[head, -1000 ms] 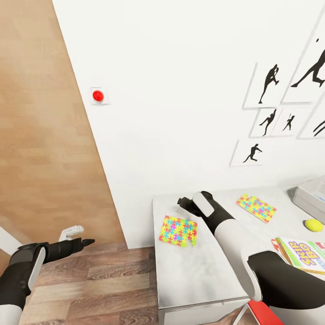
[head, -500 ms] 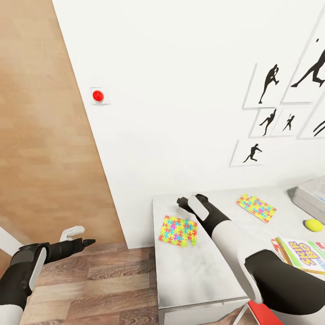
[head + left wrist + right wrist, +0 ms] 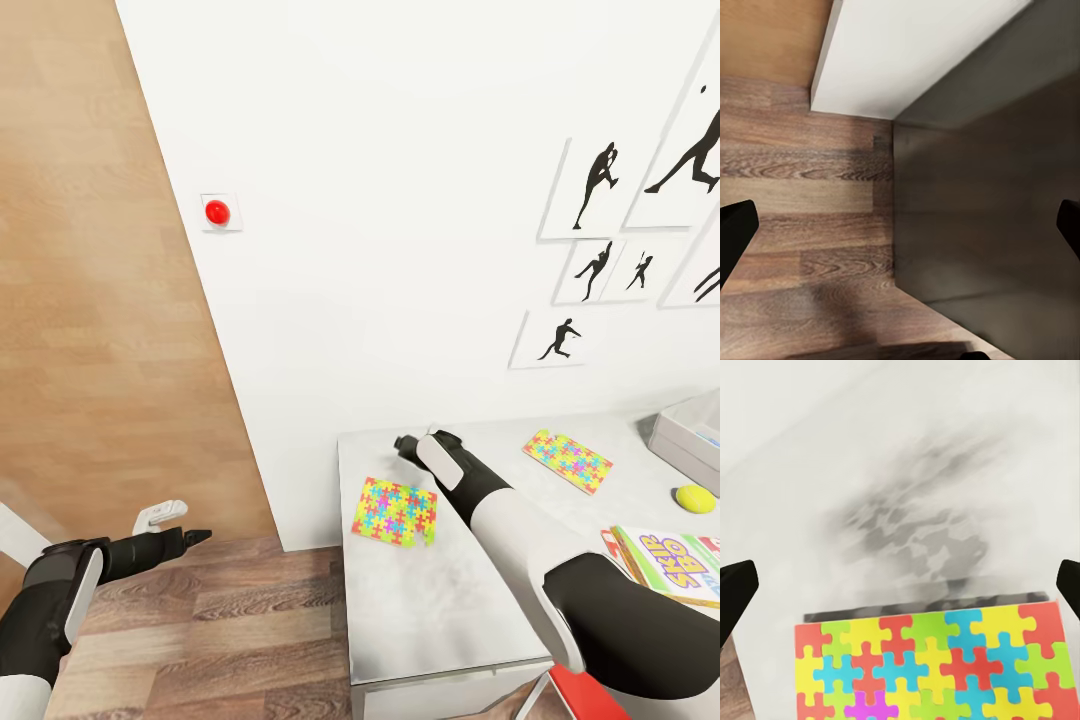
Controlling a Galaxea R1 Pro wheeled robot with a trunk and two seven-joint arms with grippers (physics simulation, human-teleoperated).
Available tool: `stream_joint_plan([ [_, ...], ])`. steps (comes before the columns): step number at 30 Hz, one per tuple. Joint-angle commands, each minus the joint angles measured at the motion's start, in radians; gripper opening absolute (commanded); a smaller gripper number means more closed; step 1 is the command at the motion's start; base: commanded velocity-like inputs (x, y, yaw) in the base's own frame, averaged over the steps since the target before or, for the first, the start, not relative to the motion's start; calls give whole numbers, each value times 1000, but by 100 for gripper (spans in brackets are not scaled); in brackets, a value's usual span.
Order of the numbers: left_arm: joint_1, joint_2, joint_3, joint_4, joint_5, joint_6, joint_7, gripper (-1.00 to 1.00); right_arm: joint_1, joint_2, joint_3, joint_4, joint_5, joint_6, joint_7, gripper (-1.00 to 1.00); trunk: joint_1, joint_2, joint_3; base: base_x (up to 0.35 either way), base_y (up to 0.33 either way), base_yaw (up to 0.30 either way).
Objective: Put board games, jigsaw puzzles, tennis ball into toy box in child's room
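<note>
Red button (image 3: 217, 212) sitting on a small white square plate, mounted on the white wall (image 3: 400, 150). Wood door panel (image 3: 90, 300) standing left of that wall. Five black sports-silhouette pictures (image 3: 596, 187) hanging in a cluster on the wall at right, some cut off by the frame edge. Wood-plank floor (image 3: 230, 620) showing below; in the left wrist view it is running up against a dark grey side panel (image 3: 997, 225).
</note>
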Motion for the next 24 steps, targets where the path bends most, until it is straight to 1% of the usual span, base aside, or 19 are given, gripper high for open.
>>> stream_joint_plan([
  [1, -1, 0, 2, 0, 2, 8, -3, 100, -1, -1, 8, -1, -6, 0, -7, 100, 1, -2, -2, 0, 0, 0],
  [7, -1, -1, 2, 0, 2, 7, -3, 100, -1, -2, 9, -1, -6, -14, -8, 100, 1, -2, -2, 0, 0, 0],
  [24, -1, 0, 2, 0, 2, 7, -3, 100, -1, -3, 10, 2, -4, -21, -8, 100, 1, -2, -2, 0, 0, 0],
])
